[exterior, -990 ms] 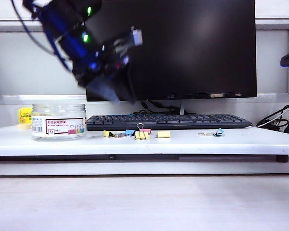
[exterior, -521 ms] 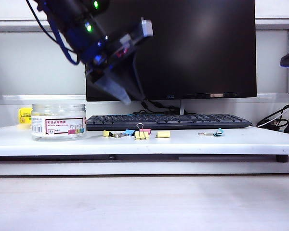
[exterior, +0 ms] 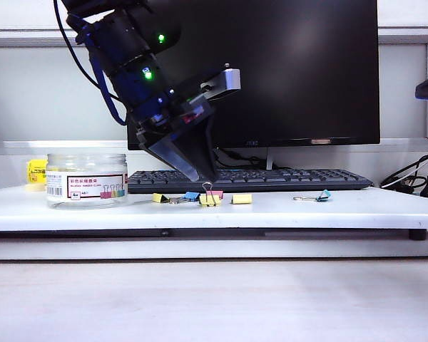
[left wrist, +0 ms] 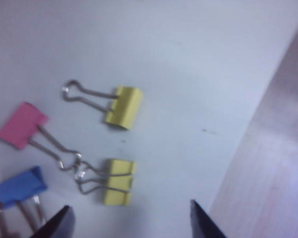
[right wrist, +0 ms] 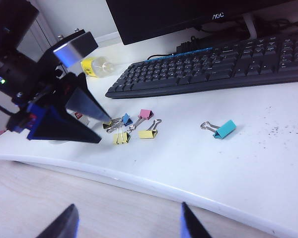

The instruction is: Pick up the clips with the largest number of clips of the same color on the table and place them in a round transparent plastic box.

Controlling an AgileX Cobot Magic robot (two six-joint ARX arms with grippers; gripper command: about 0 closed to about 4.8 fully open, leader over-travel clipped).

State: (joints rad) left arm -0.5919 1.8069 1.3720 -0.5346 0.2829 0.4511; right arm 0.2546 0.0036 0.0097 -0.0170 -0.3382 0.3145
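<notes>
The left gripper is seen hanging just above the cluster of clips on the white table, its jaws spread wide and nothing held between them. In the left wrist view two yellow clips are seen lying below the fingertips, with a pink clip and a blue clip just beside them; the wire handles of the pink clip and the nearer yellow one are seen touching. The table's front edge is found close to the cluster, with only a narrow strip of bare top between. A third yellow clip is seen at the left end of the row. The box stands upright near the table's left end, well apart from the clips, with bare surface between. Behind the row the way is closed by a keyboard and a monitor. A teal clip lies alone to the right. The right gripper is held back above the front edge, fingers apart, nothing between them.
</notes>
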